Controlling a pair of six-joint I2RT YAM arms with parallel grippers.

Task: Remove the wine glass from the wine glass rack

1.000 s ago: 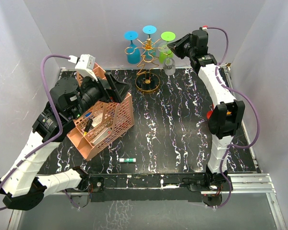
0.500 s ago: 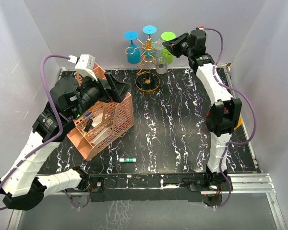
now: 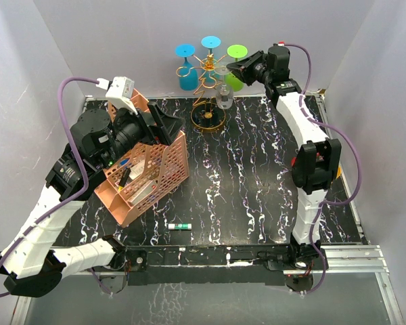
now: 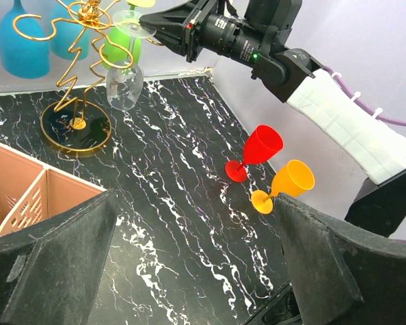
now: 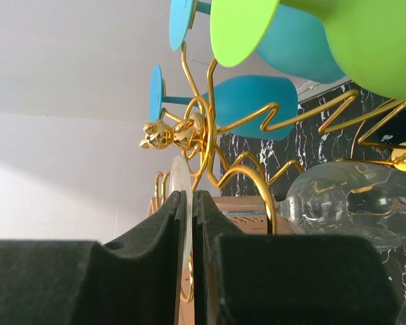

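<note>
The gold wire wine glass rack (image 3: 208, 120) stands at the back of the table, also seen in the left wrist view (image 4: 74, 128) and close up in the right wrist view (image 5: 210, 135). A clear wine glass (image 3: 224, 98) hangs upside down on the rack's right side, its bowl (image 4: 124, 84) below a looped arm. My right gripper (image 3: 233, 68) is shut on the glass's flat clear foot (image 5: 187, 203), and its stem sits against a gold loop. My left gripper (image 4: 196, 200) hovers open over the pink organizer, holding nothing.
Two blue glasses (image 3: 187, 71) and a green glass (image 3: 235, 76) hang on the rack. A red glass (image 4: 257, 149) and an orange glass (image 4: 287, 183) stand on the table by the right arm. A pink mesh organizer (image 3: 145, 179) stands at left; a white tube (image 3: 179, 226) lies near the front.
My right gripper has moved left with the clear glass, bringing it closer to the rack's central post. The left arm has not moved.
</note>
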